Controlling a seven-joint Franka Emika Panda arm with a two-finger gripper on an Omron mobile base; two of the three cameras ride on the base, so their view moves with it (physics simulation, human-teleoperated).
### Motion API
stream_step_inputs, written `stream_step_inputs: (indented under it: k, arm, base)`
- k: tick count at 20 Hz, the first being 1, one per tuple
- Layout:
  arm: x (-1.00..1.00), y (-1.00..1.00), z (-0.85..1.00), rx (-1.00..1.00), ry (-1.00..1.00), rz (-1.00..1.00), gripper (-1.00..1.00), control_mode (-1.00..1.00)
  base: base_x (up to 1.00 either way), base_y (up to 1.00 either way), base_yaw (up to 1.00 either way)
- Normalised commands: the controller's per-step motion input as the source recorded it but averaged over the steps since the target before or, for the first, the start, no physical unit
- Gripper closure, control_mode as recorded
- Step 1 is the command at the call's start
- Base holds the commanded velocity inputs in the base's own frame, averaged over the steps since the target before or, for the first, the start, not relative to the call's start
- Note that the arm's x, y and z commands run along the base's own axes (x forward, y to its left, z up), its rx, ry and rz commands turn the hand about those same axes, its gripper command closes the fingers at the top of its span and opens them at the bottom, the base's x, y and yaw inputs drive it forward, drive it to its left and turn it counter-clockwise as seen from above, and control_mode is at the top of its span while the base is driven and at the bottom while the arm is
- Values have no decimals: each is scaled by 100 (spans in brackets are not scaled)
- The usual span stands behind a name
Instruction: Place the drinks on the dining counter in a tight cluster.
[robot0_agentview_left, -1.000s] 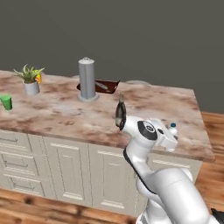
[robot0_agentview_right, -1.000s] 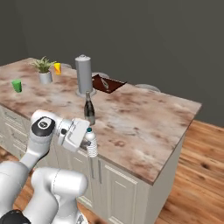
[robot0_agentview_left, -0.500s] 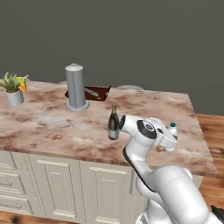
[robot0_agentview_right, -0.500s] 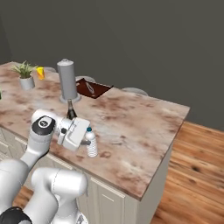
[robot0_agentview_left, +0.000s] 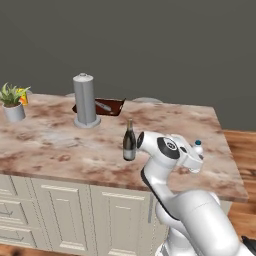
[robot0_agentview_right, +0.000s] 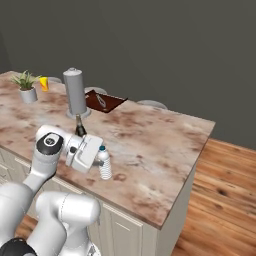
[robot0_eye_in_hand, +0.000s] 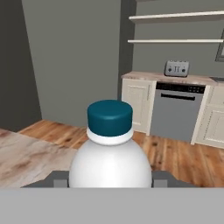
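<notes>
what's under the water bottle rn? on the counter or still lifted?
The water bottle is upright in the gripper, over the dining counter. Its base looks at or near the marble, with a brown patch beside it; actual contact can't be told.

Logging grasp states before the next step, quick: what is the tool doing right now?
Tool: closed on the water bottle, which stands upright at the dining counter.
</notes>
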Motion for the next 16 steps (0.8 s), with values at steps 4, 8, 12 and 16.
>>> stream_step_inputs:
  k: [4, 8, 12, 16]
  arm:
    - [0, 0, 0, 0, 1, 0, 100, -100]
    - [24, 9, -2, 0, 0, 6, 100, -100]
    - [45, 25, -1, 0, 2, 21, 100, -100]
    - [48, 24, 0, 2, 0, 29, 100, -100]
  base:
    - [4, 4, 0]
    - [0, 0, 0]
    - [0, 0, 0]
    - [0, 0, 0]
